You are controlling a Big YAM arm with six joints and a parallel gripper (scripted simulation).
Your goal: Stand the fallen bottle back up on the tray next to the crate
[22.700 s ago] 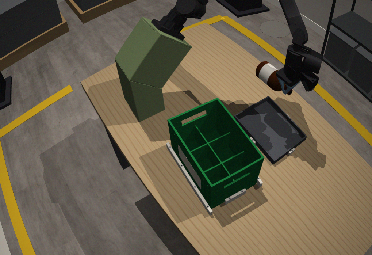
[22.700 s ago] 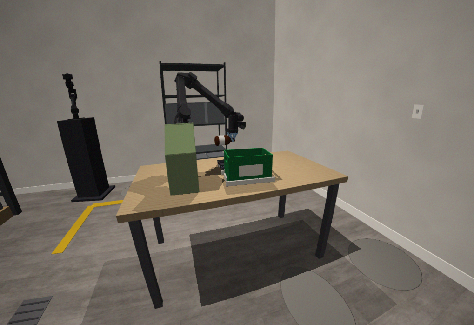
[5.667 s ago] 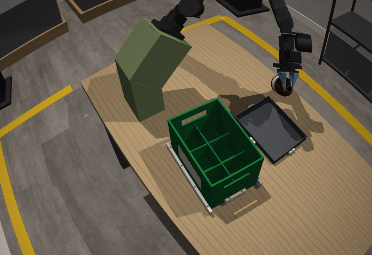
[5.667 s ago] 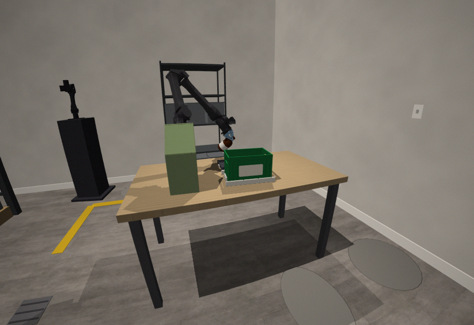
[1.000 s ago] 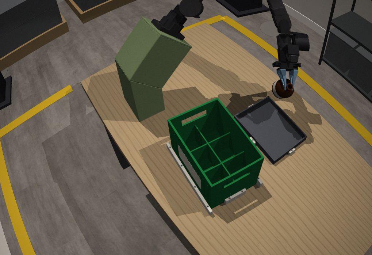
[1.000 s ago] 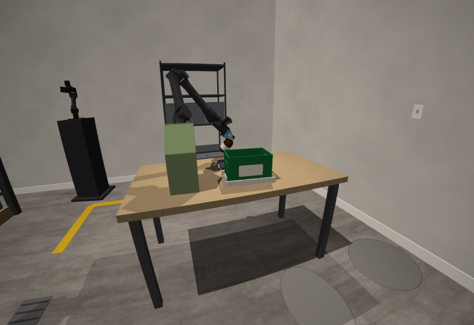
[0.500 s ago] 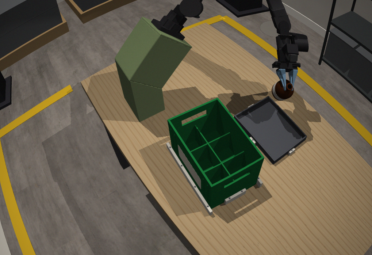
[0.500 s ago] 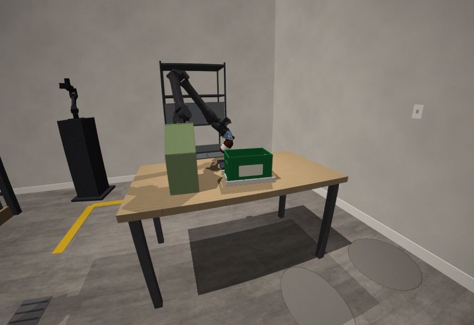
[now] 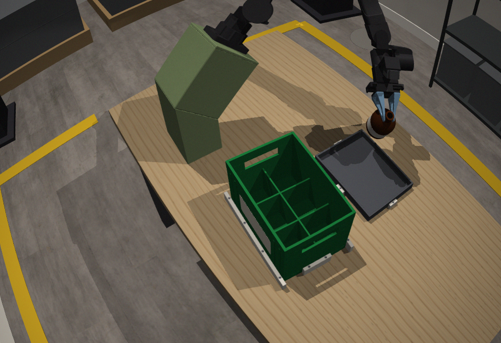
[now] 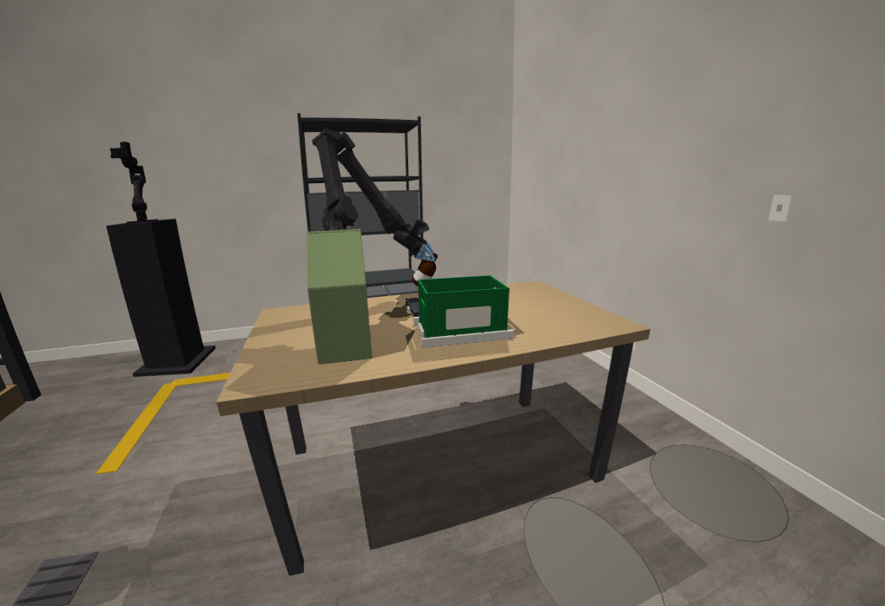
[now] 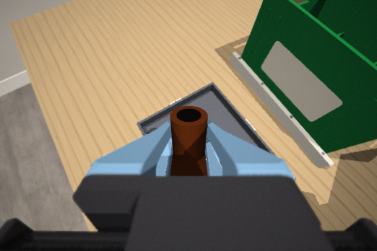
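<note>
My gripper (image 9: 387, 105) with light blue fingers is shut on the neck of a brown bottle (image 9: 382, 121) that has a white band low on its body. It holds the bottle in the air above the far corner of the dark grey tray (image 9: 363, 173), neck up and towards the camera. In the wrist view the bottle neck (image 11: 188, 137) stands between the fingers, with a corner of the tray (image 11: 208, 112) below it. The bottle's body is hidden there. The exterior view shows the bottle (image 10: 425, 268) above the crate's far edge.
A green crate (image 9: 289, 202) with divided compartments stands on grey rails right beside the tray; it also shows in the wrist view (image 11: 320, 68). A tall olive box (image 9: 196, 89) stands at the far left of the table. A dark shelf rack (image 9: 485, 68) stands past the table.
</note>
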